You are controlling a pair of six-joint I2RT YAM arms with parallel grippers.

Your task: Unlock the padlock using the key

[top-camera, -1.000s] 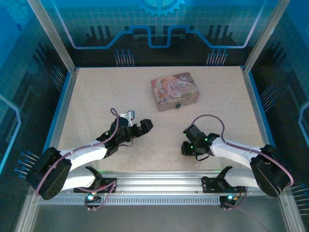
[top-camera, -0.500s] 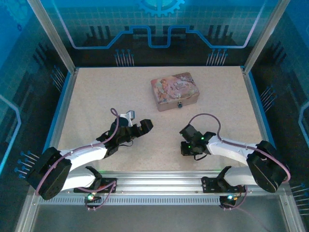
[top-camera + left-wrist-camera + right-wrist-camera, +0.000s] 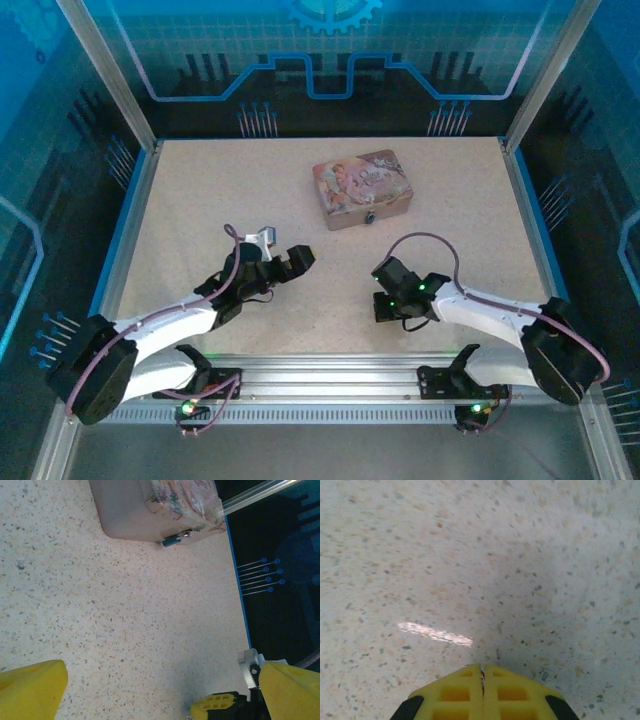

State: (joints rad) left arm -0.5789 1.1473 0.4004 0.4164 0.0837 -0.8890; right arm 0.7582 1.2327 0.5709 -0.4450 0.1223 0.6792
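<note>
The padlock is tiny, with a dark bluish body and a silvery shackle, and it hangs on the front latch of the pink tin. The left wrist view shows the padlock near the top. My right gripper is shut, tips down on the tabletop, well short of the tin. A thin dark sliver in the seam between its yellow pads looks like the key, mostly hidden. My left gripper stands open over bare table with nothing between its fingers.
The speckled table has blue side rails and a metal frame round it. A bright glare streak lies on the surface just ahead of the right fingertips. The right gripper's yellow tip pokes into the left wrist view at the bottom.
The left gripper has drawn back slightly to the left. The right gripper has edged a little left and is now shut on the table.
</note>
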